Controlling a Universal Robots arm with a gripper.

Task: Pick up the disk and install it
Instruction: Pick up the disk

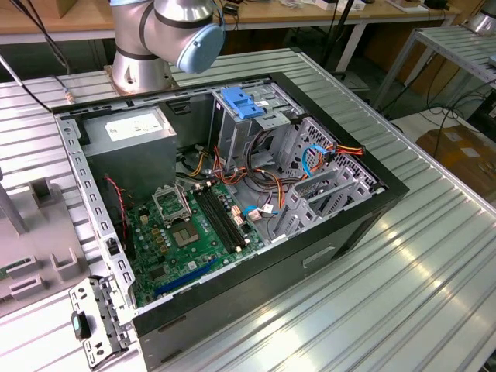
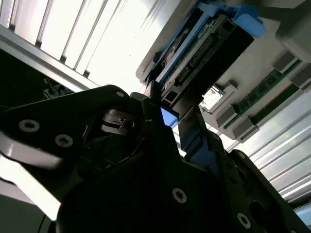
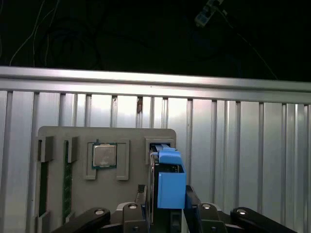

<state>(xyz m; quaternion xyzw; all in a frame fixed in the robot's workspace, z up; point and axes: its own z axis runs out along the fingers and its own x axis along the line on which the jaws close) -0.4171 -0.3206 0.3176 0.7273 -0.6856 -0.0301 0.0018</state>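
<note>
While one disk (image 3: 171,182) stands in the grey tray (image 3: 131,135), two jaws clasp it.

Ribbed silver aluminium tabletop (image 1: 403,256) spans near + mid scene. Far side: long light-wood workbench w/ white metal legs (image 1: 279,14). Far, exterior view's right: second slatted grey metal table (image 1: 453,46). Below it: pale floor (image 1: 415,122), black cables (image 1: 443,116), brown cardboard box (image 1: 457,151). Even indoor light.
</note>
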